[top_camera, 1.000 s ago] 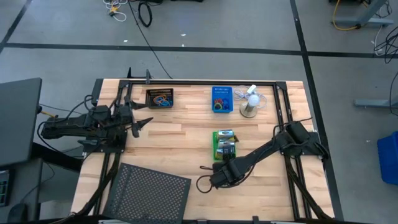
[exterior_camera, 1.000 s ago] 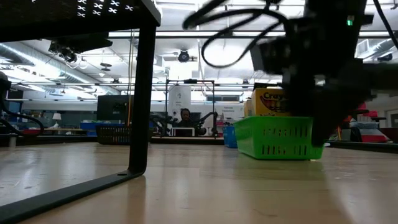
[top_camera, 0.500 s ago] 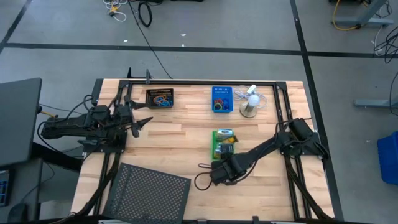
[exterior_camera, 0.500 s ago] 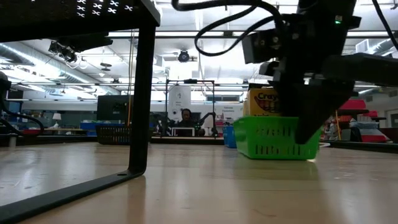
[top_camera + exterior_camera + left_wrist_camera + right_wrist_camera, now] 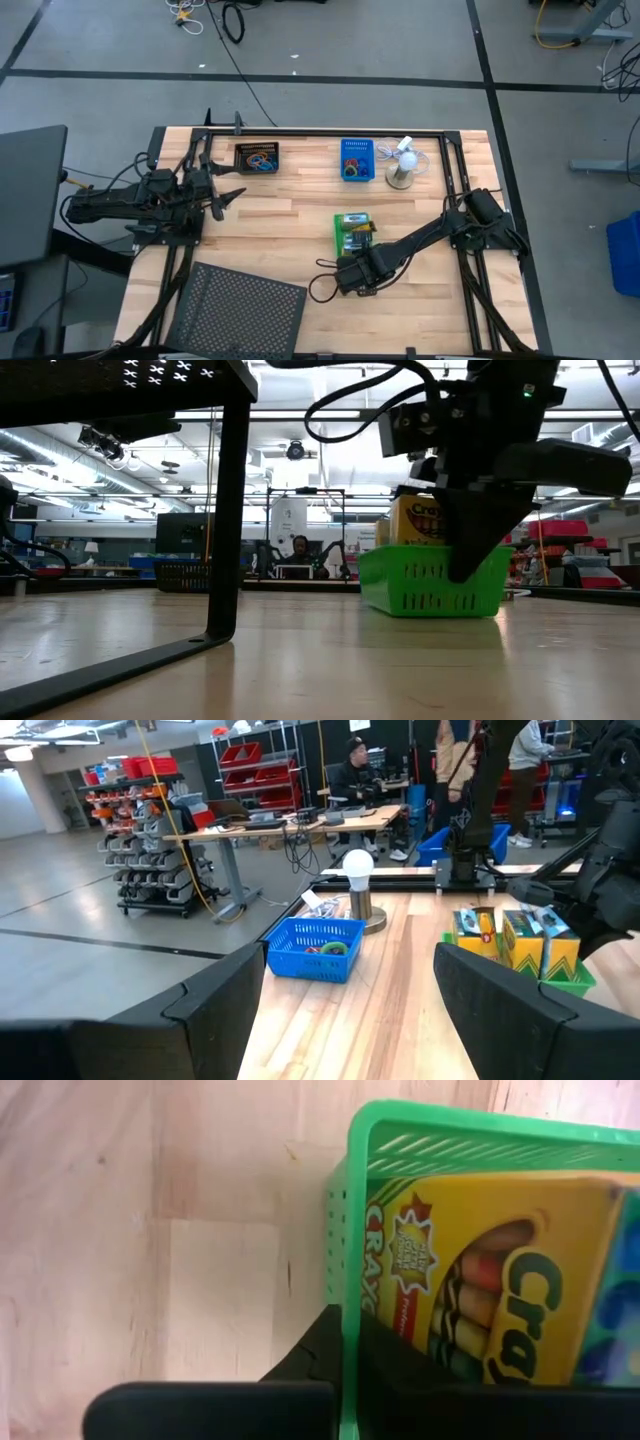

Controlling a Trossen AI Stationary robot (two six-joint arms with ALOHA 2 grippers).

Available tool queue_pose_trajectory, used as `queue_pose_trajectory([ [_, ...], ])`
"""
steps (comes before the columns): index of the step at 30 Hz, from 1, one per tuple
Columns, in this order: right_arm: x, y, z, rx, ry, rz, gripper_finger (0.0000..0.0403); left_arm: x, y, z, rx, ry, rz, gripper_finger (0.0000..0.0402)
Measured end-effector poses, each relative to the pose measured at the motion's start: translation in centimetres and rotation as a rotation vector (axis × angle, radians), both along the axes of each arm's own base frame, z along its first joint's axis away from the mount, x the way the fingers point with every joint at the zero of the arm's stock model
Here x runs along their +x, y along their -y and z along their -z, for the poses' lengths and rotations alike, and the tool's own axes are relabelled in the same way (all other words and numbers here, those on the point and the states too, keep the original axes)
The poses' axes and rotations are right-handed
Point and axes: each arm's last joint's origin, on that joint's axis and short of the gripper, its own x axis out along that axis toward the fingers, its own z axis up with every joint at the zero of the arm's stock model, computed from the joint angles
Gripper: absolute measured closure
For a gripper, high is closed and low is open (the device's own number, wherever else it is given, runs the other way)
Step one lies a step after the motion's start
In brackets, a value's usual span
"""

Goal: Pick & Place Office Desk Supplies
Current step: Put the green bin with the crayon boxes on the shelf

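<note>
Green plastic bin (image 5: 352, 232) with the yellow crayon box (image 5: 480, 1270): our right gripper (image 5: 355, 268) pinches its rim, so we pull slowly, keeping it flat.

The worktop (image 5: 290, 225) is pale wood with light and darker strips. The green bin (image 5: 430, 580) is bright green, its walls cut with rows of small slots. Inside it the crayon box (image 5: 470, 1270) is yellow, with green letters and a red and yellow star. The blue bin (image 5: 356, 158) is strong blue and holds coloured rubber-band loops (image 5: 352, 171). The black bin (image 5: 257, 157) holds more loops in red, blue and yellow. The mesh tray (image 5: 240, 312) is black with fine holes. The small lamp's bulb (image 5: 402, 165) is white. Both arms are dark.
</note>
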Motion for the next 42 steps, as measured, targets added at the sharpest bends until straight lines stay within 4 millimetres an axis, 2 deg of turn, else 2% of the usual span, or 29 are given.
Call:
queue_pose_trajectory([
  [8,0.2,-0.5,-1.5,-0.001,0.057,0.002,0.0397,0.0,0.0,0.0,0.009,-0.003,0.010,0.0099],
  [15,0.1,-0.6,-3.2,-0.085,0.076,0.014,0.0397,0.0,0.0,0.0,0.005,-0.004,0.007,0.0099],
  [26,0.1,-0.6,-4.7,-0.128,0.078,0.045,0.0397,0.0,0.0,0.1,0.004,-0.009,0.007,0.0099],
  [30,0.3,-1.3,-6.5,-0.130,0.111,0.041,0.0397,0.0,0.0,0.1,0.003,-0.009,0.007,0.0099],
  [38,1.3,-3.3,-11.9,-0.071,0.288,0.017,0.0397,0.0,0.0,0.1,0.003,-0.009,0.007,0.0099],
  [42,1.5,-3.5,-13.5,-0.054,0.318,0.005,0.0397,0.0,0.0,0.1,0.003,-0.009,0.007,0.0099],
])
